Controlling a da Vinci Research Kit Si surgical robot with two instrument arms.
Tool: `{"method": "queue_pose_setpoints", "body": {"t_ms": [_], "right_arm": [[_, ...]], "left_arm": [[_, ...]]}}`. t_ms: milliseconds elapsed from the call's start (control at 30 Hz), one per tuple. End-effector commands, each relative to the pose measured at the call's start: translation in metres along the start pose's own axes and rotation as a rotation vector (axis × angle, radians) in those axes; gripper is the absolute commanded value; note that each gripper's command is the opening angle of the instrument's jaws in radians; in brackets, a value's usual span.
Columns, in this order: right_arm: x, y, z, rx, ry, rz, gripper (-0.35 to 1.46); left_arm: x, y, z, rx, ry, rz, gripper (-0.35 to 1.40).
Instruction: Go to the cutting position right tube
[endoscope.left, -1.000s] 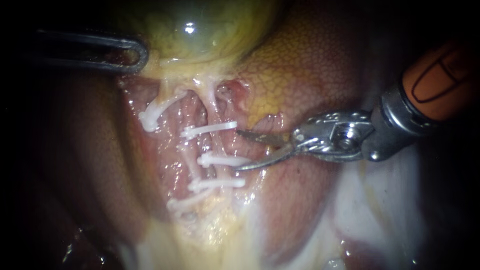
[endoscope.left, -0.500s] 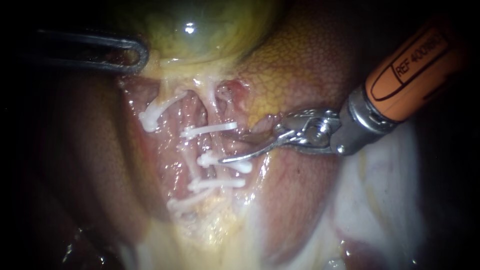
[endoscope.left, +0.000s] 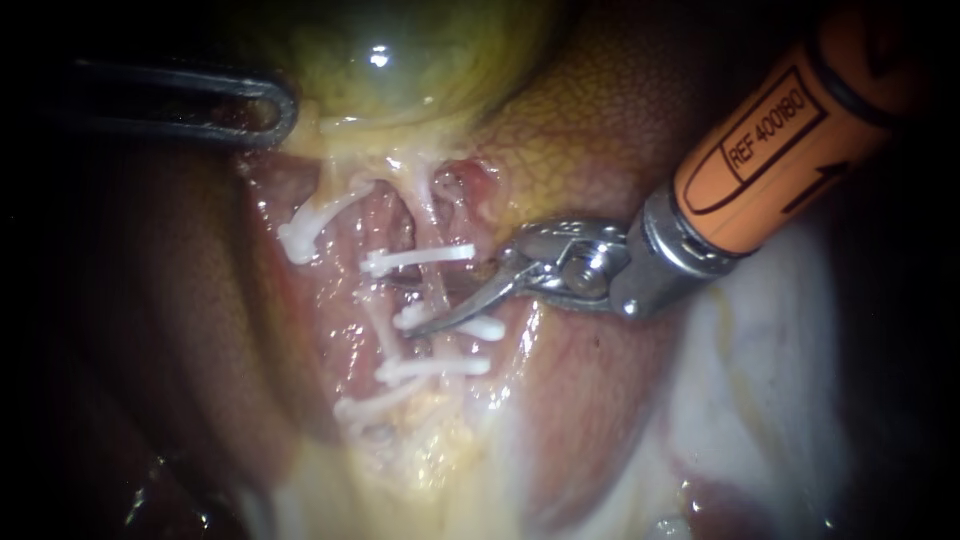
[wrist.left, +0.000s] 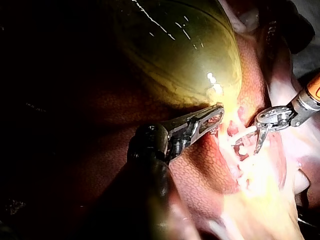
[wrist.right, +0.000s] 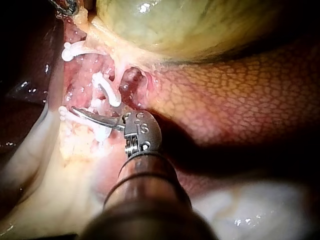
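The right tube (endoscope.left: 430, 222) runs down from the gallbladder (endoscope.left: 400, 60) and carries several white clips, among them an upper clip (endoscope.left: 418, 258) and a middle clip (endoscope.left: 455, 323). My right instrument (endoscope.left: 405, 305) comes in from the upper right, its two thin blades open. One blade lies above and one below the tube, in the stretch between those two clips. In the right wrist view the blades (wrist.right: 75, 112) reach in beside the clip (wrist.right: 107, 90). My left instrument (endoscope.left: 270, 105) is shut on the gallbladder's lower edge, as the left wrist view also shows (wrist.left: 212, 117).
A left tube with its own white clip (endoscope.left: 300, 235) lies to the left of the clipped right tube. Mottled liver (endoscope.left: 600, 120) rises behind my right instrument. Pale fatty tissue (endoscope.left: 740, 400) spreads below and to the right.
My right instrument has moved left, from beside the clips to across the right tube between the upper and middle clips, blades still open. The left instrument has not moved.
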Motion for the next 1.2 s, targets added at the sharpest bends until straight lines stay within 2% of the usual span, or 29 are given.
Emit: {"method": "queue_pose_setpoints", "body": {"t_ms": [33,233,600,700,1000,1200], "right_arm": [[0.0000,0.0001,0.0002,0.003,0.018,0.001,1.03],[0.0003,0.0004,0.0008,0.044,0.075,-0.020,0.95],[0.0007,0.0004,0.0018,0.104,0.065,-0.074,0.89],[0.0009,-0.0002,0.0020,0.114,0.065,-0.074,0.86],[0.0033,-0.0031,0.0025,0.165,0.132,-0.066,0.84],[0.0045,-0.0044,0.0026,0.202,0.126,-0.065,0.84]], "left_arm": [[0.0000,0.0000,0.0001,0.000,0.000,0.000,-0.35],[0.0000,0.0000,0.0001,-0.001,0.000,0.000,-0.35],[0.0000,0.0000,0.0001,-0.001,0.000,0.000,-0.35],[0.0000,0.0000,0.0001,-0.001,0.000,0.000,-0.35],[0.0000,0.0000,0.0001,-0.001,0.000,0.000,-0.35],[0.0000,0.0000,0.0001,-0.001,0.000,0.000,-0.35]]}}
